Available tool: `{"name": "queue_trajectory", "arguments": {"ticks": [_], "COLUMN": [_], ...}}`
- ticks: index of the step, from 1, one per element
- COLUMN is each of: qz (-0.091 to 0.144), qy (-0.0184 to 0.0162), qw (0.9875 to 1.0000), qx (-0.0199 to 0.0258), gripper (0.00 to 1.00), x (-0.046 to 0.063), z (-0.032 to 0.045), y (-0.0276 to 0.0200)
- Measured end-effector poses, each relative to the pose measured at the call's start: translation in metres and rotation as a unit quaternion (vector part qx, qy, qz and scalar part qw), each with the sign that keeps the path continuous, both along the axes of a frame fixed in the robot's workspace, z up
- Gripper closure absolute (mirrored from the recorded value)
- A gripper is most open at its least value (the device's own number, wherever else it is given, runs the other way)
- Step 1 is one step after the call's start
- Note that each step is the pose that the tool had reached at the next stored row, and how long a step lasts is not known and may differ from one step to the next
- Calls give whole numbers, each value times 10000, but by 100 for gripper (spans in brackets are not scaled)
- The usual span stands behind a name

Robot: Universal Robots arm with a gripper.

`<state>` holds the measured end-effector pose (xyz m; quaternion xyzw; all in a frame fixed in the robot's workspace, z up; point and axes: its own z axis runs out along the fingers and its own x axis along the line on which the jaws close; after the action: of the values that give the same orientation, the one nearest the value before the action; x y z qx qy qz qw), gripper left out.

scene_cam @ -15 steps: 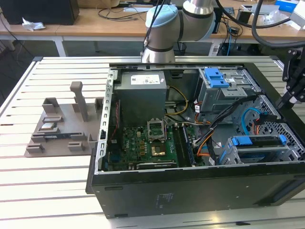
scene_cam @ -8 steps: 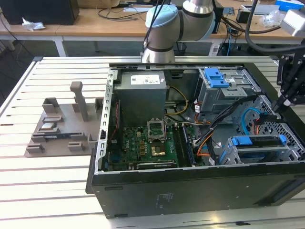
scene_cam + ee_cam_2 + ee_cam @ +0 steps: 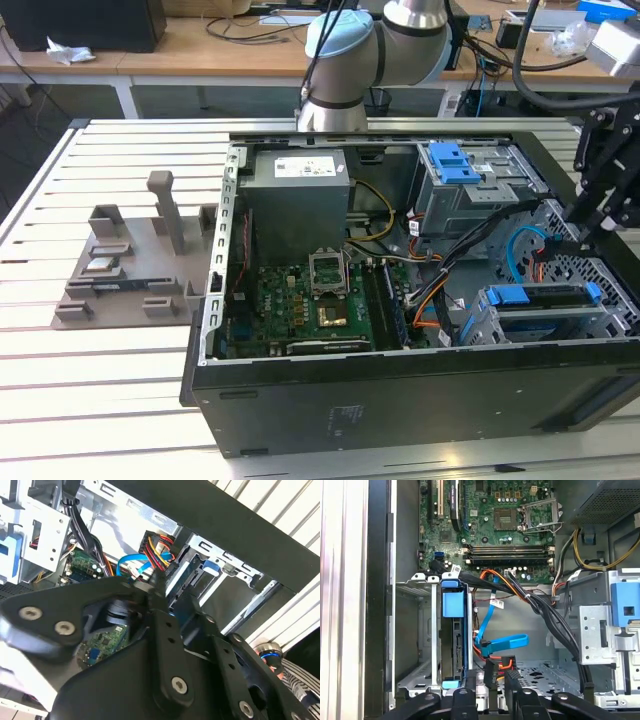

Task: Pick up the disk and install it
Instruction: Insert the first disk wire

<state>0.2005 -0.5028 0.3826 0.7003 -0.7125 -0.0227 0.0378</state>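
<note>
The disk (image 3: 545, 297) sits inside the lower drive cage (image 3: 500, 325) of the open computer case, at the exterior view's right, with its blue carrier rails showing along the top. In the first wrist view the disk (image 3: 456, 640) is seen edge-on, with a blue tab at each end, between the cage's metal walls. My gripper (image 3: 585, 232) hangs just above and beside that cage. Its black fingers (image 3: 512, 690) close together with nothing between them in both wrist views. The gripper (image 3: 156, 582) tip points towards the cage and cable bundle.
A blue data cable (image 3: 502, 642) and red, orange and black power wires (image 3: 495, 662) lie right beside the disk. A second cage with a blue latch (image 3: 450, 165), the motherboard (image 3: 310, 310) and power supply (image 3: 298, 200) fill the case. A grey fixture (image 3: 130, 265) stands on the slatted table.
</note>
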Motion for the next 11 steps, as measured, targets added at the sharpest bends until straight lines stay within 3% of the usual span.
{"name": "queue_trajectory", "arguments": {"ticks": [6, 11], "qz": [-1, 0], "qy": [0, 0], "qw": [10000, 10000], "qx": [-30, -35], "gripper": [64, 65], "x": [1, 1], "z": [-229, -238], "y": [31, 31]}}
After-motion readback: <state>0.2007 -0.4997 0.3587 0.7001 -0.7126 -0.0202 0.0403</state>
